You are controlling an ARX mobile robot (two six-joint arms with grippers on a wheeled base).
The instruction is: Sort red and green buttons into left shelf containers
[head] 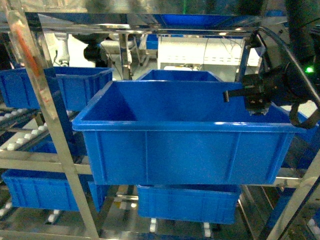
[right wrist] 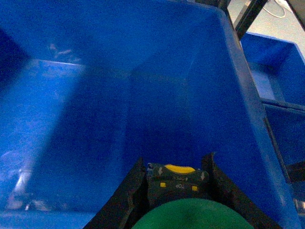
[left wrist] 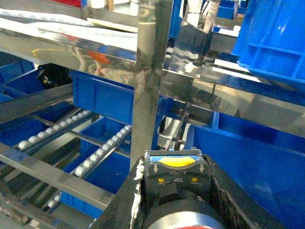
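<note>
Green button [right wrist: 193,214] fills the bottom of the right wrist view, its block pinched between the two dark fingers [right wrist: 131,191] of the right claw [right wrist: 174,164], cap toward the camera. Beyond the fingertips lies the inside of a bin [right wrist: 95,119]: smooth blue walls on all sides, floor well below, right rim running up beside the claw. From the head camera this claw [head: 257,100] hangs at the bin's right rear corner, just inside the rim [head: 180,126], with wide open room across to the left wall.

Left claw [left wrist: 174,162] is likewise clamped on a button [left wrist: 176,179]; its cap shows shiny and pale, with red at its lower edge. Straight ahead and close stands a shiny post [left wrist: 150,86] of the shelf, with a rail [left wrist: 228,100] branching right at its middle. Left of the post, white rollers [left wrist: 102,150] slope down over more blue bins; right of it sits a blue bin wall [left wrist: 248,167] near the fingers.
</note>
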